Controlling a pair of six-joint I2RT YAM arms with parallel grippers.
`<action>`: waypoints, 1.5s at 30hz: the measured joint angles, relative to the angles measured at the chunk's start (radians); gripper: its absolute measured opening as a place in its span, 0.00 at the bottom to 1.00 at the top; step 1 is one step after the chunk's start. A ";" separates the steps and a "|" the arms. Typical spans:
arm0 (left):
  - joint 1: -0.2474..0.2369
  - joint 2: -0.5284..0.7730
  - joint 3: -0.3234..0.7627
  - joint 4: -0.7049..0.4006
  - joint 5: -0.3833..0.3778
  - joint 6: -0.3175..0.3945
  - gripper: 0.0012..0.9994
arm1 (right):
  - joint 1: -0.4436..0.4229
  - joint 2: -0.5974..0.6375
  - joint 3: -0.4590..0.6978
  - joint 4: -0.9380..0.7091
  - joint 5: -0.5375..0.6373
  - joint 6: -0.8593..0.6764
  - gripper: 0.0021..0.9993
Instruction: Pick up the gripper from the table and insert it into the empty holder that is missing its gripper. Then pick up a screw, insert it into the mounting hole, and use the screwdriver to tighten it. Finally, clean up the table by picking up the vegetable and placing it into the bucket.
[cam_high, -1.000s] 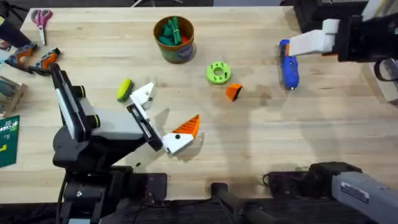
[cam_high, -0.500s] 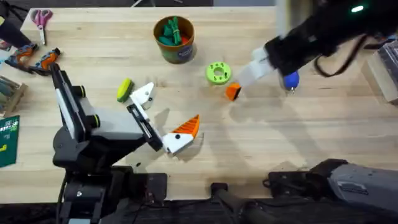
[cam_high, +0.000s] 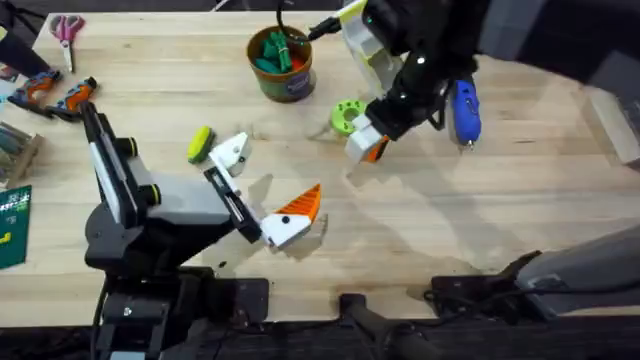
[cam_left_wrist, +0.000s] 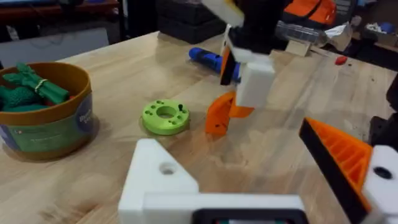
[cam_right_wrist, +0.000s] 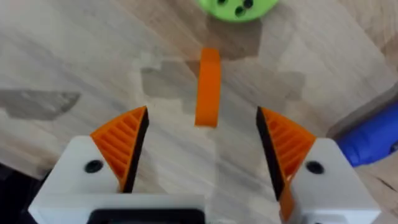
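Nearest you, the left arm rests low on the worktop at the near left, its left gripper spread wide: one finger carries an orange ribbed pad, while the other is the bare white holder, its mounting hole visible in the left wrist view. Just left of that holder lies the vegetable, yellow with a green end, on the wood and apart from the holder. Farther out, right of centre, the right arm reaches across from the right and its right gripper hangs directly over the gripper, the small orange wedge. In the right wrist view the wedge lies between the two orange-padded fingers, roughly centred in the gap and a little beyond their tips, with clear wood on both sides; the fingers stand apart and touch nothing. From the left wrist view you see the wedge on the worktop with the white finger right at it; whether they touch, you cannot tell. Just beyond the wedge sits the lime-green ring. To the right lies the screwdriver, blue, partly under the arm. Farthest, at centre, stands the bucket with teal-green pieces inside.
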 joint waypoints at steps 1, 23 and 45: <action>0.000 0.000 0.000 0.000 0.000 0.000 0.99 | 0.000 0.012 0.000 0.010 0.002 0.000 0.99; 0.000 0.000 0.000 0.000 0.000 0.000 0.99 | 0.000 0.046 -0.041 0.064 0.009 0.004 0.97; 0.000 0.000 0.000 0.000 0.000 0.000 0.99 | -0.003 0.042 -0.080 0.086 0.009 0.027 0.95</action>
